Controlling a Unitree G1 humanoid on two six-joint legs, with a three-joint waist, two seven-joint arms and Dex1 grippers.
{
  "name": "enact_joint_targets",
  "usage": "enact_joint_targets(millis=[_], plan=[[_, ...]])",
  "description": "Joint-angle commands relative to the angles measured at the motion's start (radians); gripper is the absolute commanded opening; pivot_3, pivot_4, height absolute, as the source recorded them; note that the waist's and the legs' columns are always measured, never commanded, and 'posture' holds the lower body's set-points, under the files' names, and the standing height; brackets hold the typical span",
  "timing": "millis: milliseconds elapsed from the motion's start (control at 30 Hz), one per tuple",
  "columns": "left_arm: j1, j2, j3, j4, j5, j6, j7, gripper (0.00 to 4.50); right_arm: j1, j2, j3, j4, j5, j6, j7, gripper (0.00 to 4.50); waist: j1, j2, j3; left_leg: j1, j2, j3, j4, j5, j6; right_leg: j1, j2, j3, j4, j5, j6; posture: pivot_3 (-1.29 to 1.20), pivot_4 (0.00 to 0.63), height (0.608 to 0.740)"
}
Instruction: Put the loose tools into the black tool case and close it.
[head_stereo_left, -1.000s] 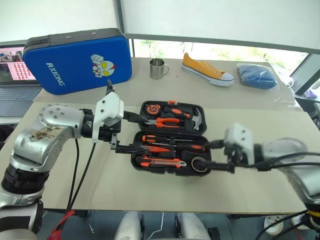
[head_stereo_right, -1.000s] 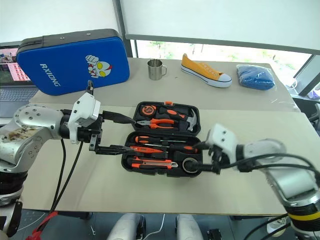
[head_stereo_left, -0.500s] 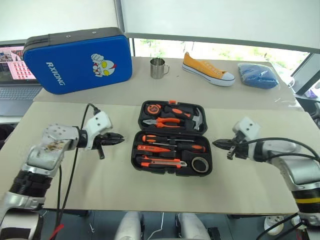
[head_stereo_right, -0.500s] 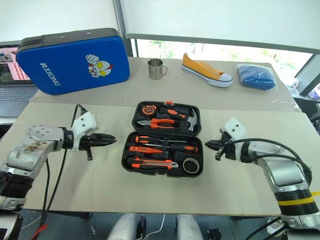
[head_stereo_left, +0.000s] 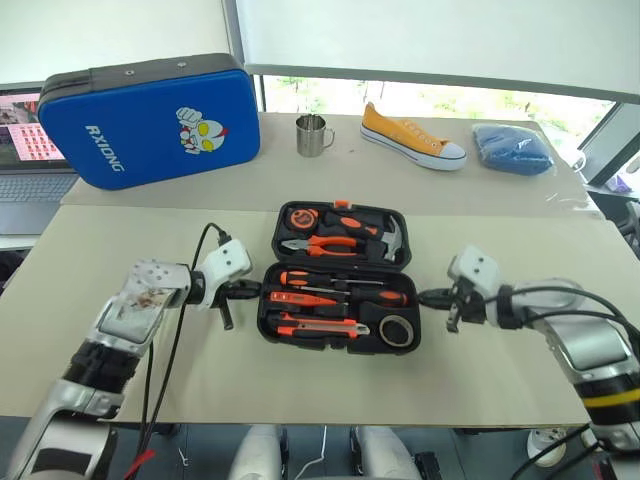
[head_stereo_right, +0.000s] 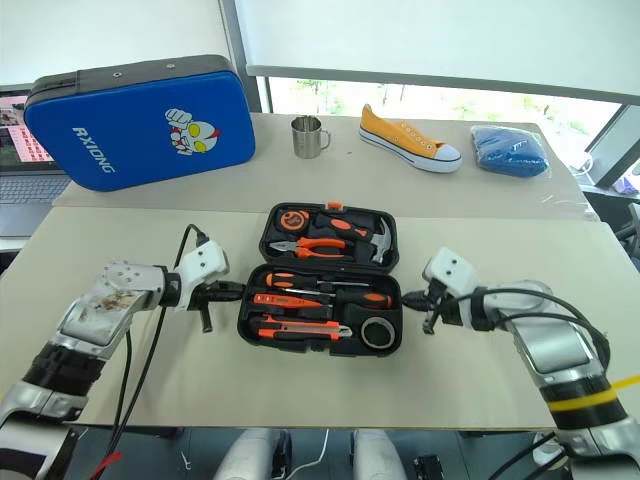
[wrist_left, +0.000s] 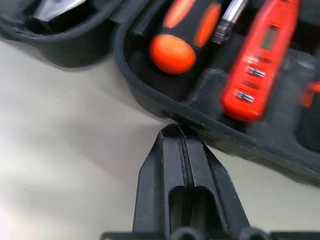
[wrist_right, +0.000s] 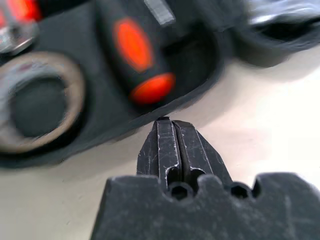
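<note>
The black tool case lies open in the middle of the table. Its near half holds the loose tools in their slots: long orange-and-black screwdrivers, an orange-black utility knife and a dark tape roll. My left gripper is shut and empty, its tip at the left end of the near half; in the left wrist view its fingertips meet the case rim. At the right end my right gripper is also shut and empty, its fingertips close to the rim.
The far half holds a tape measure, pliers and a hammer. On the back table stand a big blue case, a laptop, a metal cup, a yellow shoe and a blue cloth.
Both grippers were open over the case's near half a second ago. They shut, drew out to the sides, sank, and now sit low at the case's two ends.
</note>
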Motion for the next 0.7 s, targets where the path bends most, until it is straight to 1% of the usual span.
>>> enact_joint_targets(millis=[33,133,233,367,500,567,633,667,700], plan=[[0.074,0.035,0.025,-0.154,-0.086,0.007,-0.081,0.03,0.065,-0.016,-0.03,-0.139,0.058,-0.04,0.053,0.0,0.0,0.0,0.0,-0.001,0.0,0.0,0.0,0.0,0.0,-0.002,0.0,0.0,0.001,0.0,0.0,0.0,0.15,0.739],[0.119,0.059,0.04,-0.218,-0.114,0.034,-0.098,0.03,0.109,-0.026,-0.048,-0.182,0.064,-0.04,0.059,0.0,0.002,0.0,0.0,-0.002,0.0,0.0,0.0,0.0,0.0,-0.003,0.0,0.0,0.001,0.0,0.0,0.0,0.15,0.739],[0.195,0.084,0.046,-0.307,-0.126,0.043,-0.105,0.03,0.187,-0.045,-0.086,-0.253,0.082,-0.033,0.067,0.0,0.002,0.0,0.0,-0.002,0.0,0.001,0.0,0.0,0.0,-0.003,0.0,0.0,0.0,0.0,0.0,0.0,0.15,0.739],[0.268,0.117,0.036,-0.337,-0.087,0.011,-0.095,0.03,0.271,-0.065,-0.124,-0.306,0.096,-0.03,0.072,0.0,0.003,0.0,0.0,-0.002,0.0,0.0,0.0,0.0,0.0,-0.002,-0.001,0.0,0.0,0.0,0.0,0.0,0.15,0.739],[0.287,0.119,0.033,-0.291,-0.019,-0.042,-0.043,0.03,0.311,-0.075,-0.138,-0.294,0.048,-0.054,0.042,0.0,0.005,0.001,0.0,-0.001,0.0,0.001,0.0,0.0,0.0,-0.001,0.0,0.0,0.0,0.0,0.0,0.0,0.15,0.739],[0.273,0.111,0.045,-0.242,-0.009,-0.029,-0.016,0.03,0.299,-0.085,-0.149,-0.252,0.017,-0.062,0.023,0.0,0.006,0.001,-0.001,0.0,0.0,0.001,0.001,0.0,0.0,0.0,0.0,0.0,0.0,0.0,0.0,0.0,0.15,0.739],[0.241,0.113,0.084,-0.17,-0.031,0.051,0.009,0.03,0.266,-0.096,-0.198,-0.193,0.04,-0.034,0.022,0.0,0.01,0.001,-0.001,0.002,-0.001,0.001,0.001,0.0,0.0,0.002,-0.001,0.0,0.0,0.0,0.0,0.0,0.15,0.739],[0.231,0.116,0.096,-0.149,-0.039,0.076,0.015,0.54,0.254,-0.098,-0.214,-0.176,0.052,-0.02,0.022,0.0,0.011,0.001,-0.001,0.005,-0.001,0.001,0.001,0.0,0.0,0.005,-0.001,0.0,0.0,0.0,0.0,0.0,0.15,0.739],[0.202,0.126,0.132,-0.118,-0.077,0.164,0.021,0.83,0.225,-0.107,-0.241,-0.151,0.085,0.022,0.031,0.29,0.011,0.001,0.0,0.01,-0.001,0.001,0.001,0.0,-0.001,0.009,0.0,0.0,0.0,0.0,0.0,0.0,0.15,0.739]])
